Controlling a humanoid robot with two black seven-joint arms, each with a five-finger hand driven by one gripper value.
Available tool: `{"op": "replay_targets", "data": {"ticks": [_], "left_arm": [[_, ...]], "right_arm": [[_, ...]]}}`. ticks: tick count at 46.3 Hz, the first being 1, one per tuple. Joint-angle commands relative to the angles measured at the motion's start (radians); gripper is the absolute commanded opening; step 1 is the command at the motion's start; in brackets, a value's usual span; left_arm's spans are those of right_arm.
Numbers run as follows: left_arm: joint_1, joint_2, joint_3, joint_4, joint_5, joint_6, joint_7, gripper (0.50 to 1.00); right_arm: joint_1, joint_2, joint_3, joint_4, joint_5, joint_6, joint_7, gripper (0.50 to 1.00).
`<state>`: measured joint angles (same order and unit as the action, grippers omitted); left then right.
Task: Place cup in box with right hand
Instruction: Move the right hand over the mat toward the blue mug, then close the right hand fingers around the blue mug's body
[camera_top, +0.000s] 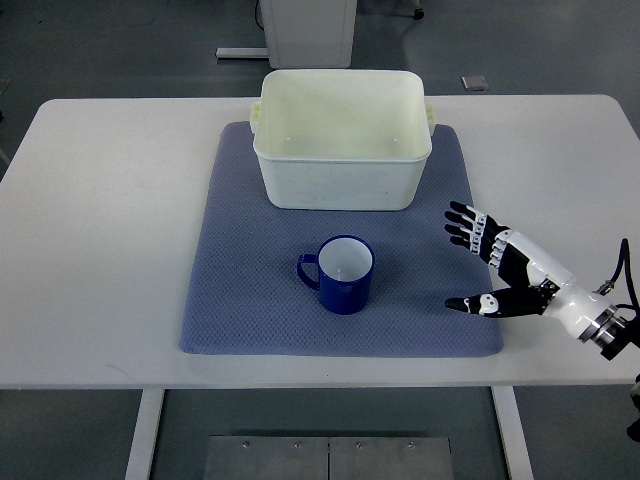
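- The cup (342, 274), dark blue with a white inside, stands upright on the blue mat (240, 300), toward the mat's near half and about midway across it; its handle points to the picture's left.
- The box (341, 140), a white open tub, sits at the far end of the same mat, just beyond the cup, with a strip of bare mat between them.
- The right hand (490, 270) hovers over the mat's right edge, to the right of the cup and apart from it, fingers (465, 225) spread and thumb out, holding nothing.
- Nothing lies between the hand and the cup; only mat shows there.
- The mat's near edge runs close to the near edge of the white table (100, 230).
- Wide bare tabletop lies to the left and right of the mat.
- A white cabinet base (308, 30) stands on the floor beyond the table.
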<state>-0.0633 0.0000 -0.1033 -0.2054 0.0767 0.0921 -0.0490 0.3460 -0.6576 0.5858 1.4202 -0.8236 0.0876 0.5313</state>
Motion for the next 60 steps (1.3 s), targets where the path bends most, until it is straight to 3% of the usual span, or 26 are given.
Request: {"op": "replay_targets", "data": {"ticks": [1, 34, 60], "left_arm": [[0.0, 0.0, -0.001, 0.0, 0.0, 0.0, 0.0, 1.0], [0.0, 0.0, -0.001, 0.0, 0.0, 0.0, 0.0, 1.0], [0.0, 0.0, -0.001, 0.0, 0.0, -0.002, 0.0, 1.0]], "right_arm": [[0.011, 0.019, -0.024, 0.0, -0.011, -0.014, -0.007, 1.0], [0.114, 0.158, -0.107, -0.033, -0.02, -0.117, -0.071, 0.989], [0.128, 0.234, -0.146, -0.079, -0.02, -0.121, -0.094, 0.991]]}}
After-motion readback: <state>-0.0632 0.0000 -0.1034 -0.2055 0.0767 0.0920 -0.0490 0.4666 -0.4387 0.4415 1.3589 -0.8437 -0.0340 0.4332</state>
